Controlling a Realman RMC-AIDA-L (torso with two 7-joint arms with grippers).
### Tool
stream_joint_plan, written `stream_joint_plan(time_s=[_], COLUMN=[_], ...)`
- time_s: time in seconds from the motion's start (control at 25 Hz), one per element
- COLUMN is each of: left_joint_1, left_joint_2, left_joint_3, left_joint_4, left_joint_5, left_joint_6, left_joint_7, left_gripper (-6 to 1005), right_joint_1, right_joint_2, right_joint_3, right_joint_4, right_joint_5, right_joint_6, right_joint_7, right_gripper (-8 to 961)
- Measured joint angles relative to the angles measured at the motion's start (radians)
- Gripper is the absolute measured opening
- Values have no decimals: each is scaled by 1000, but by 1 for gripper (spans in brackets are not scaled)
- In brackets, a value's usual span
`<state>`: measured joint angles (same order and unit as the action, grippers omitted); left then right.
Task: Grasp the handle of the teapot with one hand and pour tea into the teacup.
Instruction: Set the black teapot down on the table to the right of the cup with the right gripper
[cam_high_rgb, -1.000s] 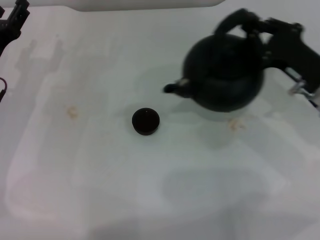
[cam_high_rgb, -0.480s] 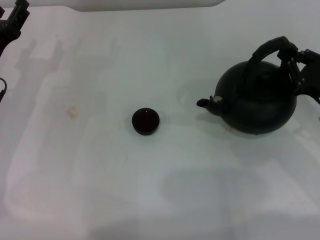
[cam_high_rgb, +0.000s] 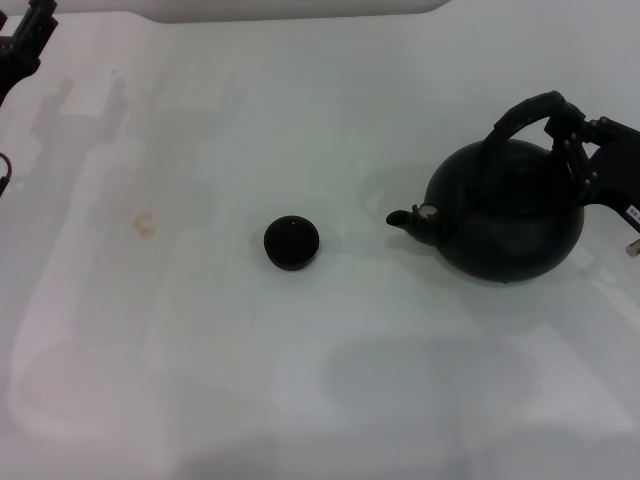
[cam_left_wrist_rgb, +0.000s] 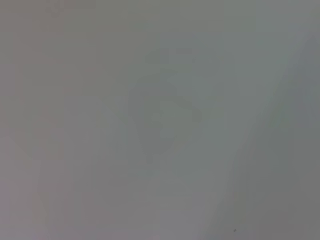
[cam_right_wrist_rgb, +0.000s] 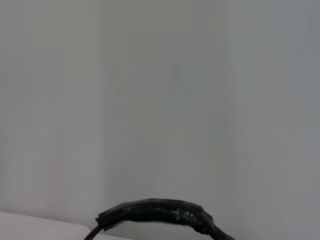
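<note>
The black teapot (cam_high_rgb: 505, 212) stands upright on the white table at the right, its short spout pointing left toward the teacup (cam_high_rgb: 291, 242). A clear gap separates spout and cup. My right gripper (cam_high_rgb: 570, 135) comes in from the right edge and is shut on the right end of the arched handle (cam_high_rgb: 520, 112). In the right wrist view only the handle's ribbed top (cam_right_wrist_rgb: 160, 212) shows against a pale background. My left gripper (cam_high_rgb: 25, 40) is parked at the far left corner, well away from both. The left wrist view shows only blank grey.
The white table (cam_high_rgb: 300, 380) stretches wide in front of and left of the cup. A faint brownish stain (cam_high_rgb: 146, 224) marks it at the left. A white object (cam_high_rgb: 250, 8) runs along the back edge.
The teapot, tilted in the air near the cup a second ago, has swung back right and come upright onto the table with my right gripper. The cup has not moved.
</note>
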<state>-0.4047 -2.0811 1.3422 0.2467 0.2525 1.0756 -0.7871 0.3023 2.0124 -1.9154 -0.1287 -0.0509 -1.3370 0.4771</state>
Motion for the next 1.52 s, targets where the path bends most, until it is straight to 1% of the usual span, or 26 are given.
stream_joint_plan(time_s=[0.6, 0.92, 1.12, 1.32, 1.52], left_joint_1=[3, 3, 6, 7, 3], left_joint_2=[0, -1, -2, -2, -1], left_joint_3=[0, 0, 0, 0, 0], left_joint_4=[0, -1, 0, 1, 1], left_joint_5=[-2, -4, -6, -3, 0], left_joint_6=[3, 5, 6, 6, 6], left_joint_7=[5, 4, 2, 2, 3], left_gripper=[758, 758, 758, 758, 758], right_joint_1=[-2, 1, 0, -4, -47], right_joint_2=[2, 2, 2, -5, -5], right_joint_3=[-1, 8, 9, 4, 8], right_joint_4=[-3, -12, -15, -9, -1], right_joint_5=[-2, 4, 5, -1, 3], right_joint_6=[17, 71, 61, 48, -34], right_joint_7=[7, 66, 100, 232, 240], right_gripper=[124, 128, 334, 568, 747])
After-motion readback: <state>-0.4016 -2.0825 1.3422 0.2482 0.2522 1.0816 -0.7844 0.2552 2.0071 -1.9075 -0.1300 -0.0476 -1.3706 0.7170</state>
